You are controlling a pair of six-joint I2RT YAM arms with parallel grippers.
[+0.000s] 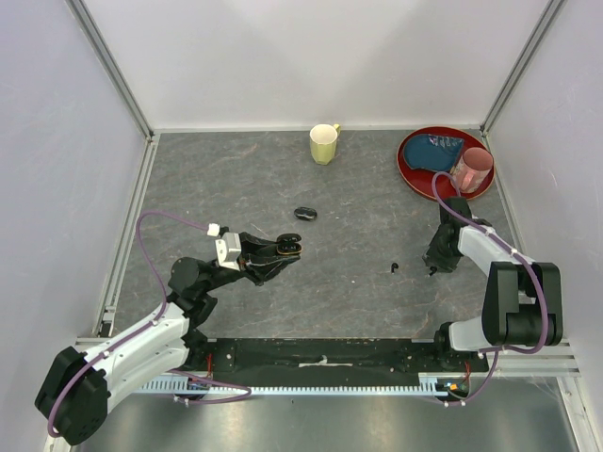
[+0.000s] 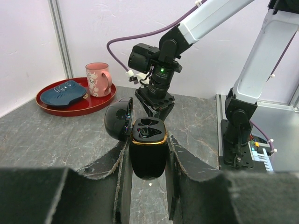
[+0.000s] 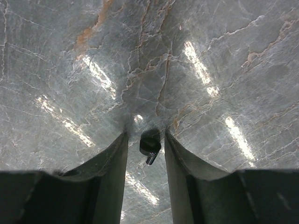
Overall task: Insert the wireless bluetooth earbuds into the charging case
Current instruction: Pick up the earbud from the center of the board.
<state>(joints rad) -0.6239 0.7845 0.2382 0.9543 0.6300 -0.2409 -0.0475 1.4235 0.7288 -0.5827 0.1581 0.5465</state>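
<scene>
The charging case (image 2: 148, 154), a glossy black box with a gold rim, stands upright between the fingers of my left gripper (image 2: 147, 161), which is shut on it. Its lid (image 2: 117, 122) hangs open to the left and both sockets show empty. From above, the left gripper (image 1: 290, 247) holds the case over the table's middle left. My right gripper (image 3: 145, 144) points straight down at the table, open, with one black earbud (image 3: 150, 147) lying between its fingers and a gap on each side. A second earbud (image 1: 393, 268) lies just left of the right gripper (image 1: 435, 266).
A small black oval object (image 1: 304, 214) lies on the table beyond the left gripper. A yellow mug (image 1: 324, 143) stands at the back. At the back right, a red tray (image 1: 416, 177) holds a blue item (image 1: 441, 151) and a pink mug (image 1: 473, 169).
</scene>
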